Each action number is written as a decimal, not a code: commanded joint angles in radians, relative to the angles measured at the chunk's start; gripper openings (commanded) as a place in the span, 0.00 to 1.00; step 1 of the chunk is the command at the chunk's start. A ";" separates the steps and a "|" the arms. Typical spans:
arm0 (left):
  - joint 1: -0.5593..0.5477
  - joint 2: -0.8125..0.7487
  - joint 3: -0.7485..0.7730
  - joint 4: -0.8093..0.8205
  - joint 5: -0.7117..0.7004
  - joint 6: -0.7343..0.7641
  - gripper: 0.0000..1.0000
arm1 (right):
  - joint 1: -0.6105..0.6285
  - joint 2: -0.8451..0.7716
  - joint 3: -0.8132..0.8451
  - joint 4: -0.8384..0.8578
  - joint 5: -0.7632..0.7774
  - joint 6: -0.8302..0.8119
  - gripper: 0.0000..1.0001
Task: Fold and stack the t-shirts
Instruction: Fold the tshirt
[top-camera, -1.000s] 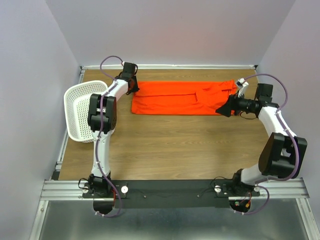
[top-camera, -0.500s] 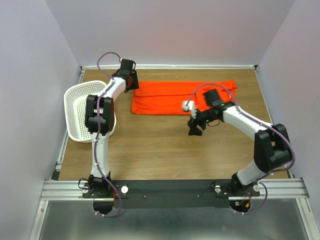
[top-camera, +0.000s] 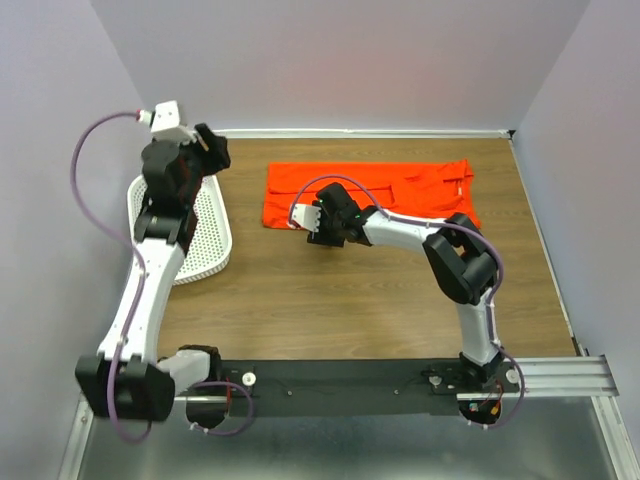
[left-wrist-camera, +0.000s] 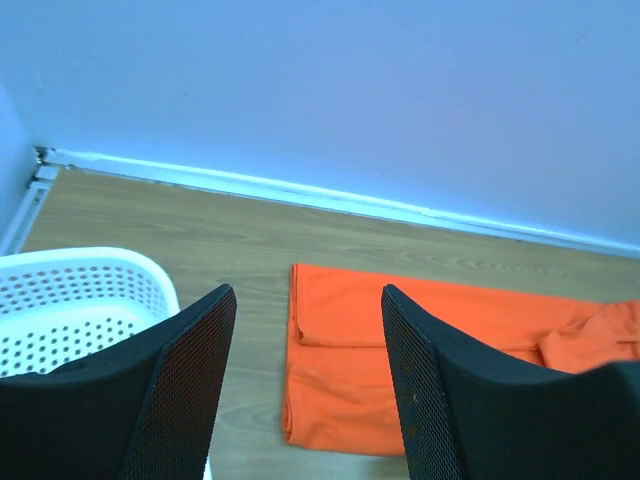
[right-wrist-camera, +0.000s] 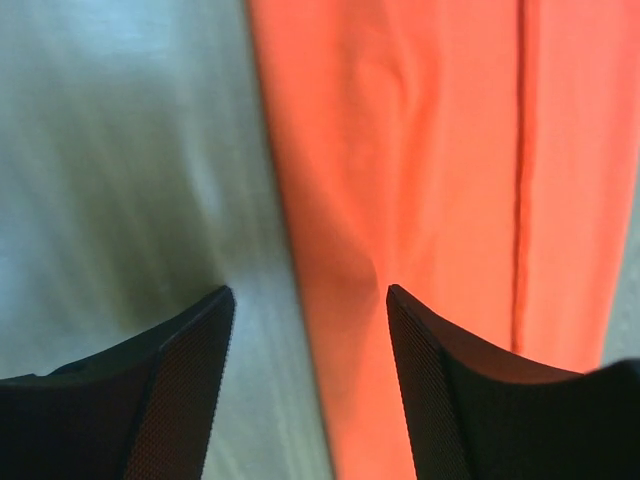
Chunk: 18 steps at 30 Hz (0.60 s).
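The orange-red t-shirt (top-camera: 370, 195) lies folded into a long strip across the back of the table. A sleeve is bunched at its right end. My left gripper (top-camera: 212, 150) is raised high above the far end of the basket, left of the shirt and apart from it. In the left wrist view that gripper (left-wrist-camera: 307, 292) is open and empty, with the t-shirt (left-wrist-camera: 400, 370) showing beyond it. My right gripper (top-camera: 324, 230) hovers low over the shirt's near edge, toward its left end. In the right wrist view this gripper (right-wrist-camera: 308, 292) is open, straddling the edge of the t-shirt (right-wrist-camera: 430, 150) and holding nothing.
A white perforated basket (top-camera: 170, 235) sits at the table's left side, also seen as the basket (left-wrist-camera: 70, 300) in the left wrist view. The grey back wall (top-camera: 350, 70) rises right behind the shirt. Bare wooden table (top-camera: 330, 300) lies between the shirt and the arm bases.
My left gripper let go at the shirt's left end, opened, and rose up and left over the basket. The right gripper swept from the shirt's right end leftward along its near edge.
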 joint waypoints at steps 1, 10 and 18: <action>0.028 -0.156 -0.209 0.062 0.101 0.009 0.69 | 0.016 0.089 0.042 0.027 0.144 -0.006 0.69; 0.031 -0.439 -0.409 -0.004 0.214 -0.013 0.69 | 0.017 0.160 0.064 0.025 0.154 -0.014 0.45; 0.031 -0.540 -0.501 -0.035 0.257 -0.030 0.69 | 0.019 0.123 0.013 0.015 0.087 -0.017 0.07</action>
